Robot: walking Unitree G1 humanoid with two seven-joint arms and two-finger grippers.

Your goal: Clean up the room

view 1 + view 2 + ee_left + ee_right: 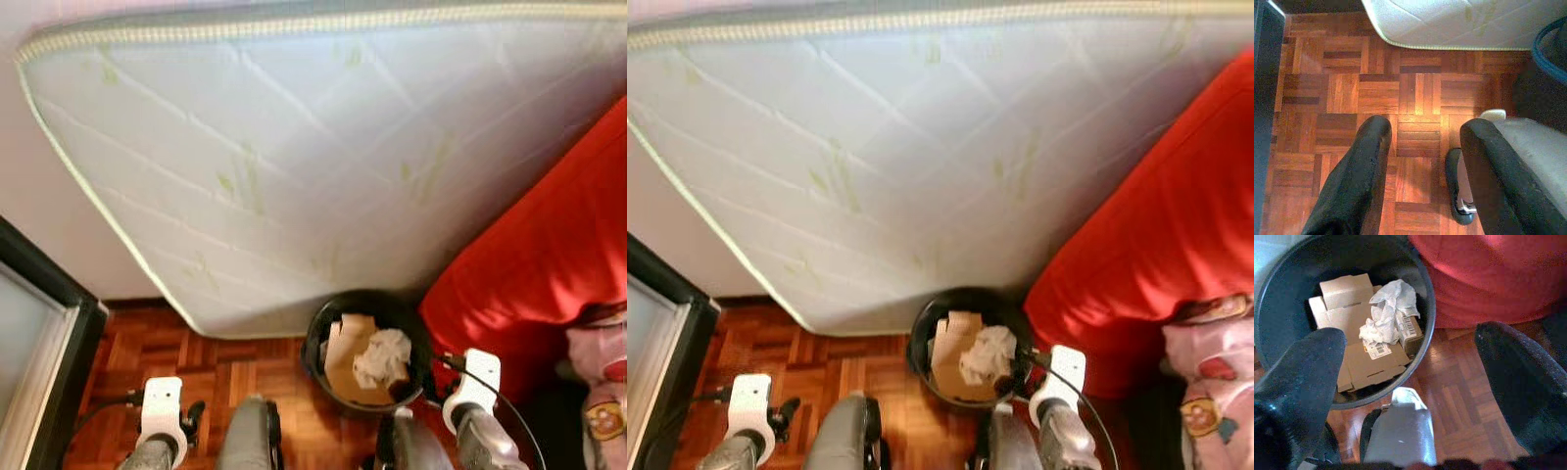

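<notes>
A black bin [367, 345] stands on the wooden floor [1400, 98], against the leaning white mattress [313, 166] and beside a red sofa [549, 255]. Inside lie flattened cardboard [1359, 357] and crumpled white paper [1388, 308]. The right gripper [1410, 377] hovers spread and empty near the bin's rim; the left gripper [1420, 161] hangs spread above the floor.
</notes>
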